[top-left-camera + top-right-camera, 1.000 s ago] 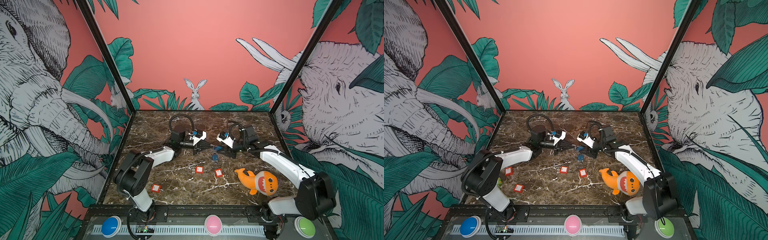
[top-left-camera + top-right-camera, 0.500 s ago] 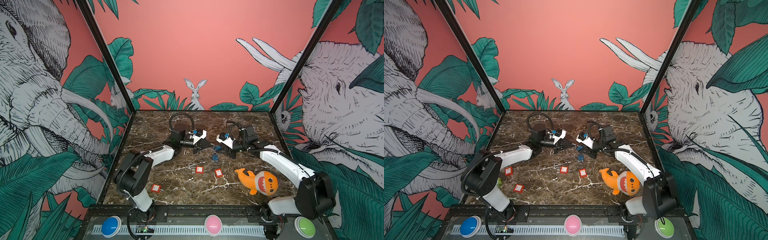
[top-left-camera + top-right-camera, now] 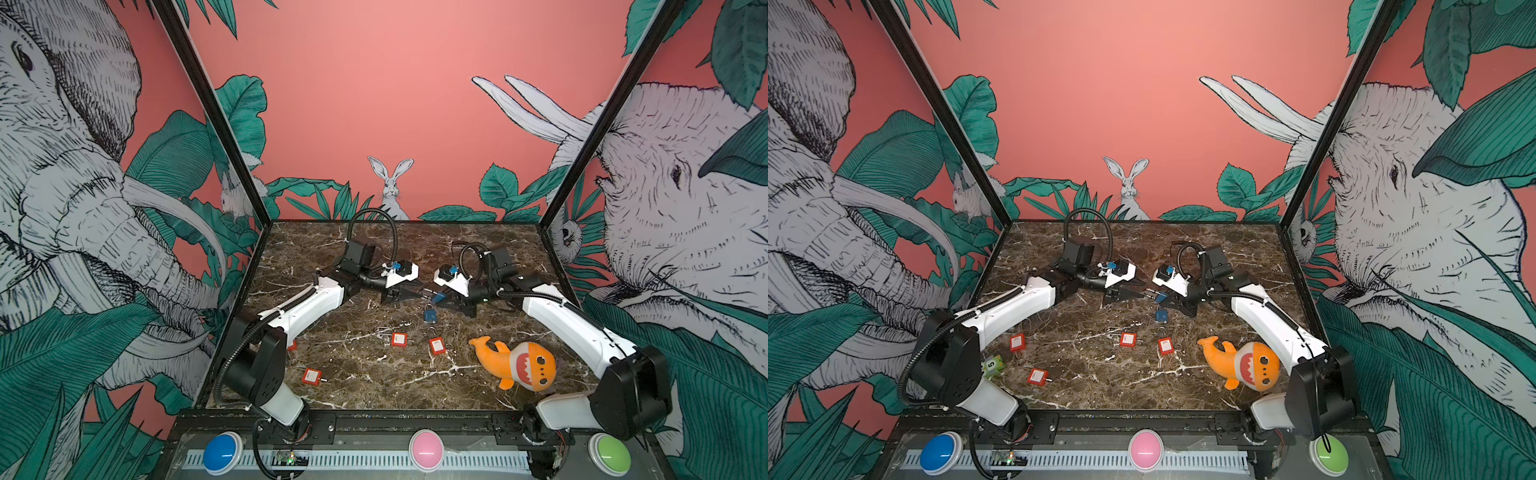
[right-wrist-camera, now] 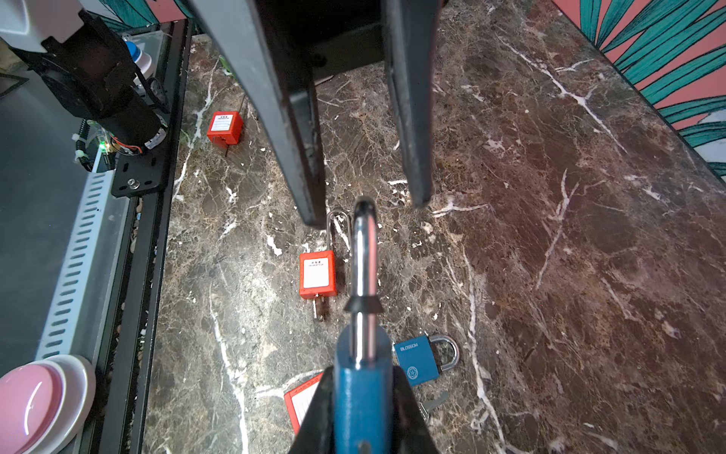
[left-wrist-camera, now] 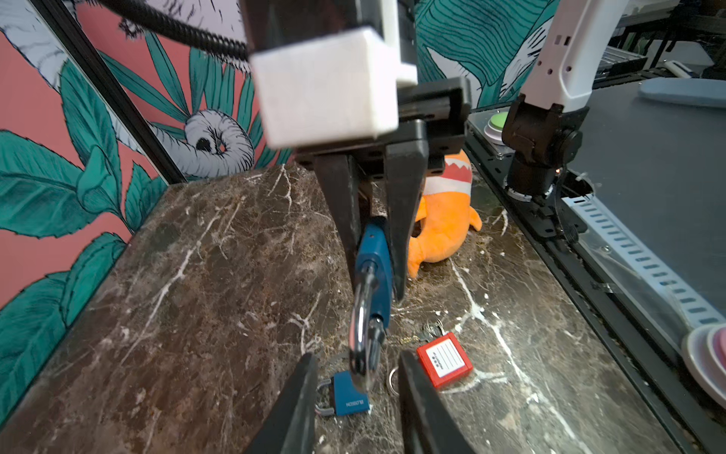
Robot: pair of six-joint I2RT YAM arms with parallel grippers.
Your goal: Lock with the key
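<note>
Right end effector [image 5: 379, 283] clamped on the blue padlock [image 4: 361, 408] body, held above mid-surface [image 4: 550, 236], far side, shackle [image 4: 363, 251] aimed left. Left end effector [image 4: 367, 210] part open, straddling the shackle tip, gripping nothing. Likely braced for pressing it shut.

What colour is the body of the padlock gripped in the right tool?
Blue; the padlock shows best in the right wrist view.

Shiny metal shackle [image 4: 364, 251], matt blue padlock body [image 4: 363, 393], marble tabletop [image 4: 550, 236].
</note>
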